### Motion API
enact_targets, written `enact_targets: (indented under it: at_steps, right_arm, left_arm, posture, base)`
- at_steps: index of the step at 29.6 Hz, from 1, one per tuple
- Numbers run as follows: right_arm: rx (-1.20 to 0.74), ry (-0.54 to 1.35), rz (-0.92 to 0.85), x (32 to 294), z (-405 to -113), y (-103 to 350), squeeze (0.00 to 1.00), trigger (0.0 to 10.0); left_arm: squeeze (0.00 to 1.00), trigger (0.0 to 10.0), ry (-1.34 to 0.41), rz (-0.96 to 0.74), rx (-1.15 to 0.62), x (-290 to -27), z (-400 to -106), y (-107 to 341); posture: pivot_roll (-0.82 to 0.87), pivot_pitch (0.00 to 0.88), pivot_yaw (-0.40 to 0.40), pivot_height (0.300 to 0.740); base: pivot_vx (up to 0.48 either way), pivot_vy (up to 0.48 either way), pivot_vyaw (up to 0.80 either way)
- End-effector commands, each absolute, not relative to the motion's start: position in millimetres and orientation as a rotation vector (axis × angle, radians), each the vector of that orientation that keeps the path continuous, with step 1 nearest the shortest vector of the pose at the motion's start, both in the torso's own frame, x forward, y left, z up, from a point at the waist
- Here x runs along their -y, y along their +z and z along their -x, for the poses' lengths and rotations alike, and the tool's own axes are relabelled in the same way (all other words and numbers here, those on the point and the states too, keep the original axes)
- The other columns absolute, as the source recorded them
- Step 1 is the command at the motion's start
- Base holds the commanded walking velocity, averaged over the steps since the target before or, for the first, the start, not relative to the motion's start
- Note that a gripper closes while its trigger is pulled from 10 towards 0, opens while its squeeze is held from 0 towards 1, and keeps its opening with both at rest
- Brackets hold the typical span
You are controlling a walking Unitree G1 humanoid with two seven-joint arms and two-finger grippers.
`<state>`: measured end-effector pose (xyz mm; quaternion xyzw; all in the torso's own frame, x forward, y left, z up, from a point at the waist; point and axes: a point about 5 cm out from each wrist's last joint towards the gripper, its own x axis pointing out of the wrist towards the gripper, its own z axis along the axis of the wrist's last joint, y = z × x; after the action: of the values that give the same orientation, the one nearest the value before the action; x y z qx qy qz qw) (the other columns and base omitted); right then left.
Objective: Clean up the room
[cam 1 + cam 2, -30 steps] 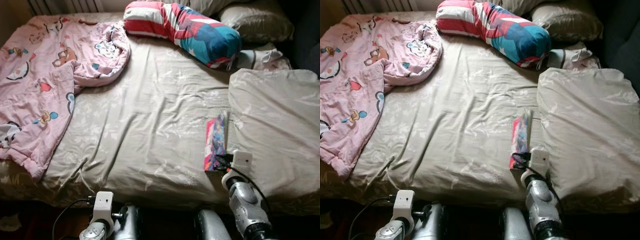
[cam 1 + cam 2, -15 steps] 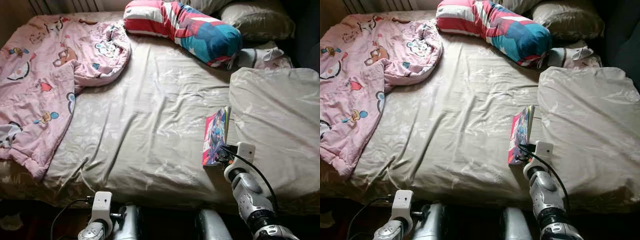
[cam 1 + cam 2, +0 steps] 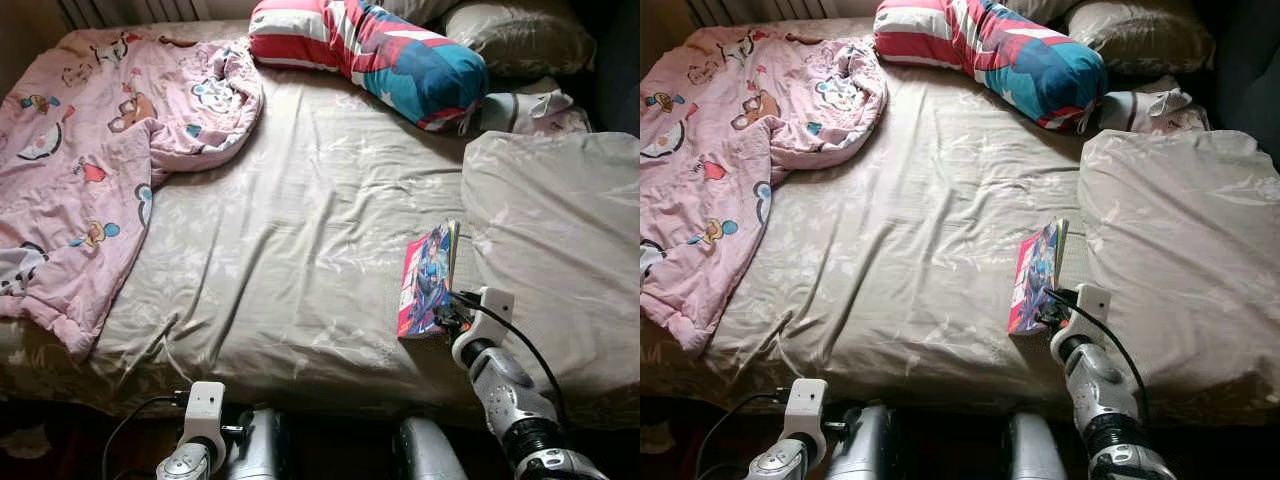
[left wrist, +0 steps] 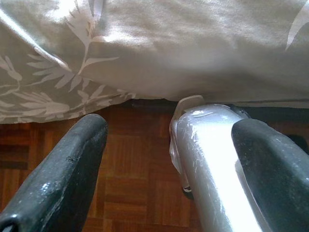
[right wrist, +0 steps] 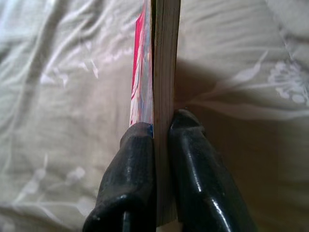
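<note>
A wide bed [image 3: 300, 260] is filling the scene, wearing a pale grey-beige sheet with a faint leaf print that is wrinkling across the middle and hanging over the near edge above a wooden parquet floor [image 4: 135, 179]. A pink cartoon-print blanket [image 3: 90, 160] is lying bunched over its left side, a red, white and teal striped bolster [image 3: 370, 55] is lying across the head end beside a beige pillow [image 3: 520, 35], and a small crumpled cloth [image 3: 530, 108] is sitting just below that pillow. A folded duvet [image 3: 555, 240] in the same beige fabric is covering the right side, and a colourful book [image 3: 428, 280] is standing on edge on the sheet just beside it.
</note>
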<state>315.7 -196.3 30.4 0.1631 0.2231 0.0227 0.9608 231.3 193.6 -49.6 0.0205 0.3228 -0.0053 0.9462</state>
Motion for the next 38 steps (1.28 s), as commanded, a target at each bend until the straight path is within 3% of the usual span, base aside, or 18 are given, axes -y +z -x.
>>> enact_targets:
  at_steps: [1,21,25,26,38]
  right_arm:
    - [-0.495,0.082,-0.324,190,-313,25,0.00,10.0]
    - [-0.511,0.050,-0.284,199,-315,27,0.00,10.0]
    - [-0.508,0.045,-0.279,199,-316,27,0.89,10.0]
    - [-0.506,0.043,-0.278,200,-316,28,1.00,10.0]
    - [-0.459,-0.064,-0.223,213,-319,34,1.00,10.0]
  left_arm:
    - [0.00,10.0,-0.010,-0.055,-0.697,-198,-223,-55]
    - [0.00,10.0,-0.013,-0.057,-0.698,-197,-224,-55]
    - [0.00,10.0,-0.013,-0.058,-0.697,-197,-224,-55]
    - [0.00,10.0,-0.013,-0.057,-0.697,-197,-224,-55]
    - [0.00,10.0,-0.015,-0.059,-0.696,-197,-224,-54]
  posture:
    - [-0.05,0.218,0.090,0.645]
    - [-0.04,0.216,0.092,0.645]
    - [-0.04,0.214,0.093,0.645]
    - [-0.04,0.214,0.094,0.645]
    - [-0.04,0.206,0.094,0.645]
  base:
    - [0.000,0.000,0.00]
    - [0.000,0.000,0.00]
    - [0.000,0.000,0.00]
    - [0.000,0.000,0.00]
    - [0.000,0.000,0.00]
